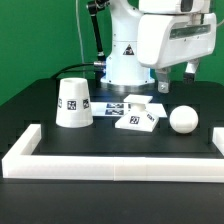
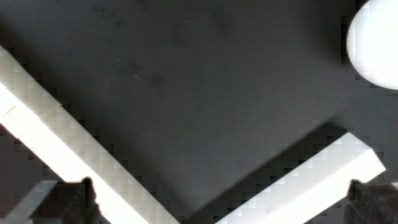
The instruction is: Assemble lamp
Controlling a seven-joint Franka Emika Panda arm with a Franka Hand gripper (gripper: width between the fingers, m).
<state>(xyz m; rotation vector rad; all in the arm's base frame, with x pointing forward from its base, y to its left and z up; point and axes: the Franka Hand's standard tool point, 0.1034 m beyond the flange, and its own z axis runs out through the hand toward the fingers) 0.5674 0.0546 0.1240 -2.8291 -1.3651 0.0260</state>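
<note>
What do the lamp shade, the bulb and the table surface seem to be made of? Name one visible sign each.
Shade: probably plastic, matte white; even colour, no glare. Bulb: same matte white, opaque, so likely plastic rather than glass. Table: black and dull, perhaps a mat or cloth; cannot tell which.

**One camera faces the robot across the table; the other rides the wrist and looks down.**

The exterior view sits low, just outside the long white bar-shaped border [image 1: 110,160]. It faces the big white robot body [image 1: 150,45] across the matte black table top [image 1: 35,108], far enough back to take in the whole work area. The wrist view looks steeply down from close above the table, past the gripper [image 2: 221,205], whose dark fingertips [image 2: 64,198] show at the frame's corners. Both views share the table top and a stretch of border.
</note>
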